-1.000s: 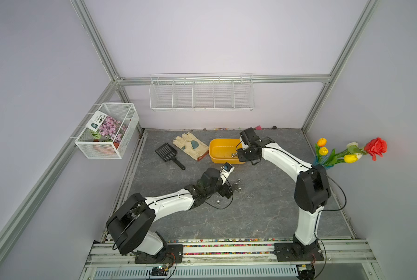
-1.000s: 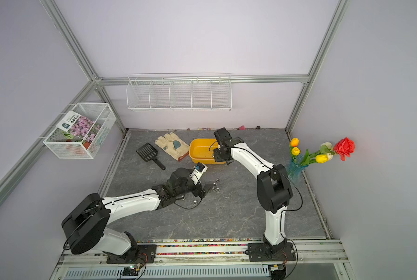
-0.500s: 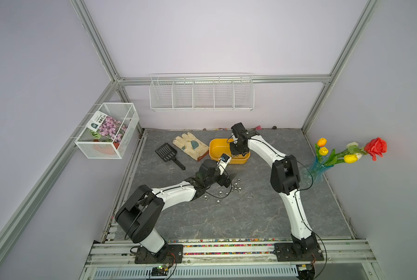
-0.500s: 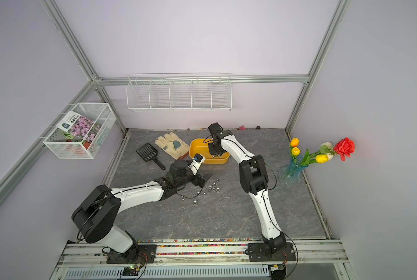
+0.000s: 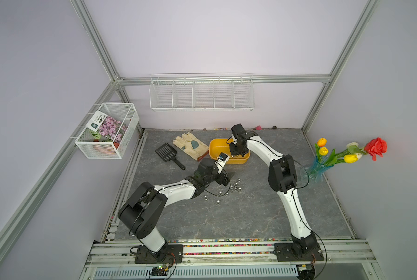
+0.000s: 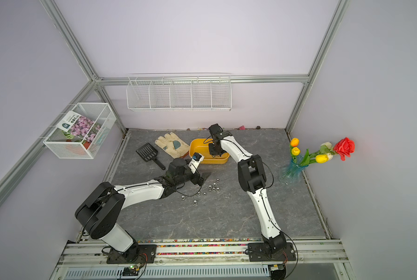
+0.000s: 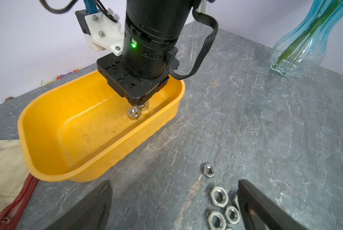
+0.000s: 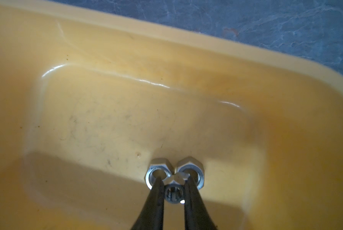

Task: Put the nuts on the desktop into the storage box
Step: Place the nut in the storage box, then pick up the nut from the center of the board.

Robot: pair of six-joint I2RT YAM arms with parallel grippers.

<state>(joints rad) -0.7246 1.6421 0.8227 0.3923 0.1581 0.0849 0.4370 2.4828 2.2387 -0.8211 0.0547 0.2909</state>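
Yellow storage box (image 5: pixel 216 145) sits at 12 o'clock from the loose nuts (image 5: pixel 235 185) mid-desktop (image 5: pixel 251 218). Down inside it, the right gripper (image 8: pixel 173 179) is pinched on one nut (image 8: pixel 173 196), two more lying just below. The left gripper (image 7: pixel 173 183) hangs spread wide, around the pile's 10 o'clock.

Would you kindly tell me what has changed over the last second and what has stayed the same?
The right gripper moved from the right end of the shallow yellow plastic storage box further in and down toward its floor, still shut on a small silver metal nut. The left gripper edged toward the box, still open. The loose nuts on the dark grey marbled desktop stayed put.
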